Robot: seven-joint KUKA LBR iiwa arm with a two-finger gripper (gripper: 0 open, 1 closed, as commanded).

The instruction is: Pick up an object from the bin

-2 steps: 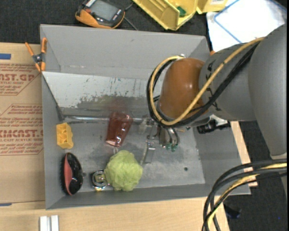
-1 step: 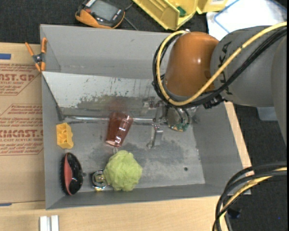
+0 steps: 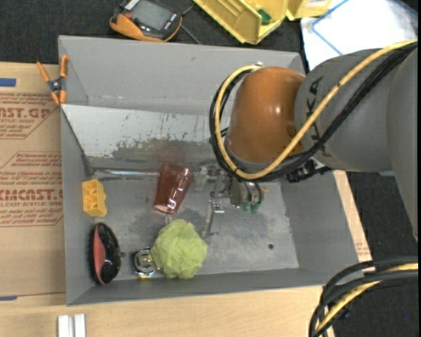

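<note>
The arm (image 3: pixel 351 111), its wrist under an orange cover, reaches into the grey bin (image 3: pixel 126 69) from the right. Its end effector (image 3: pixel 221 202) hangs low over the middle of the bin floor; whether it is wide or narrow cannot be told. Just to its left lies a red see-through cup (image 3: pixel 172 187) on its side. A green crumpled lump (image 3: pixel 179 250) sits near the front wall, with a black-and-red brush (image 3: pixel 104 253) at the front left. A yellow block (image 3: pixel 93 196) lies by the left wall, and a small shiny metal piece (image 3: pixel 144 262) touches the lump.
</note>
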